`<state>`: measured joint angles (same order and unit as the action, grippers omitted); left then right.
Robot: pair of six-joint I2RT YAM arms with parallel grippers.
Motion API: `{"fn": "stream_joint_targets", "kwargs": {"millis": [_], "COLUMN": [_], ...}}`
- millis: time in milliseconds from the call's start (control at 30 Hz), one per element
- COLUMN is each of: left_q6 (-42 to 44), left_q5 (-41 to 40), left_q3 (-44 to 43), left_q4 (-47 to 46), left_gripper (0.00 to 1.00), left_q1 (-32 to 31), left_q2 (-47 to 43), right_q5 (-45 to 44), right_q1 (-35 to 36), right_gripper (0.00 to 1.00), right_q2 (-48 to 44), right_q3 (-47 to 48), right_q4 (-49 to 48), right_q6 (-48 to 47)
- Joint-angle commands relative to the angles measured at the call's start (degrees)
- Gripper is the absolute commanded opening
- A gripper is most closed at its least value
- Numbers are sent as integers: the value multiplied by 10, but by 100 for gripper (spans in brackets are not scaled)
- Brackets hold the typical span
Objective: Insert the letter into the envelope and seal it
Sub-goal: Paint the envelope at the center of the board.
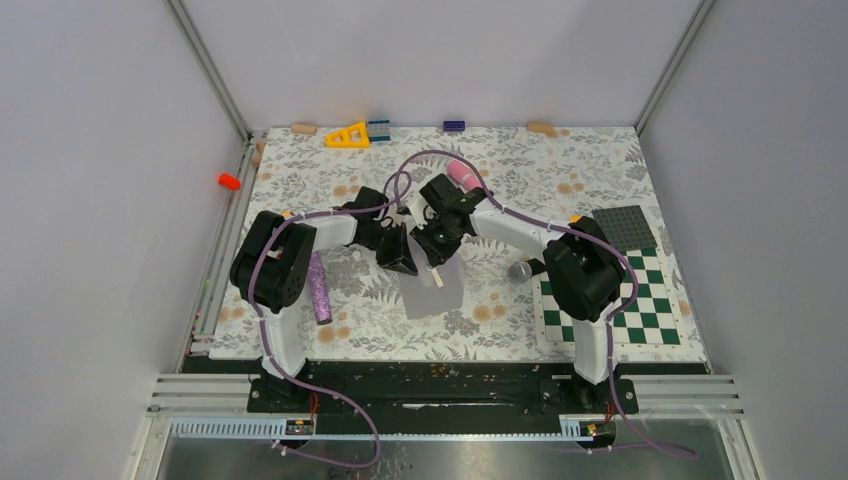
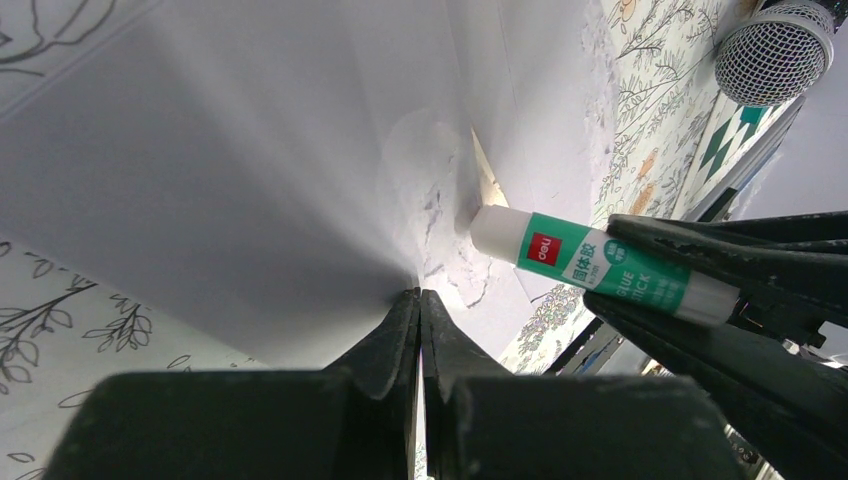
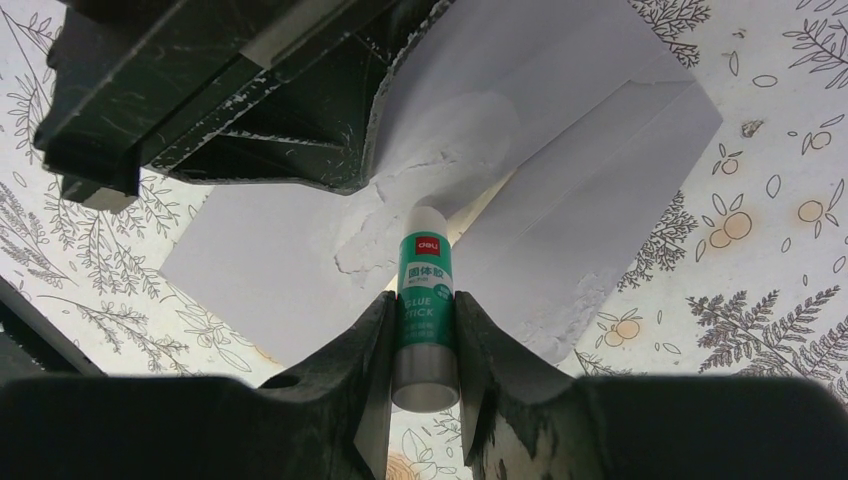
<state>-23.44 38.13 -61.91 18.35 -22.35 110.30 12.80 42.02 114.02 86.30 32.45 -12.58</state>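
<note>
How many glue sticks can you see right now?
1. The green-and-white glue stick is clamped in the right pincer, its tip at the flap of the envelope, which the left pincer pinches. Another could be hidden beneath the arms.

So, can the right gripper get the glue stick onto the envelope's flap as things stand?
Probably yes: the left gripper holds the envelope by its flap, and the glue stick in the right gripper points at the smeared patch with nothing between.

The glue stick (image 3: 428, 300) bears a red "deli" badge, the Chinese characters 固体胶 below it, then "GLUE STICK" in white on green. Its smaller print is too tiny to read.
</note>
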Motion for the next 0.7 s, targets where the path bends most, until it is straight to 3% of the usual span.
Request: {"fn": "stream_joint_targets", "kwargs": {"millis": [0,667], "left_q6": [42,35], "left_q5": [-98,-114], "left_q3": [6,3], "left_q4": [-2,3], "left_gripper": [0,0], "left_q1": [-14,-14], "left_q2": [14,20], "right_q5": [27,28], "right_q1": [3,6], "right_gripper": [0,0], "right_q2": [-42,-6], "right_q3": [0,-18], "right_q4": [-17,37], "right_q6": [13,-22]}}
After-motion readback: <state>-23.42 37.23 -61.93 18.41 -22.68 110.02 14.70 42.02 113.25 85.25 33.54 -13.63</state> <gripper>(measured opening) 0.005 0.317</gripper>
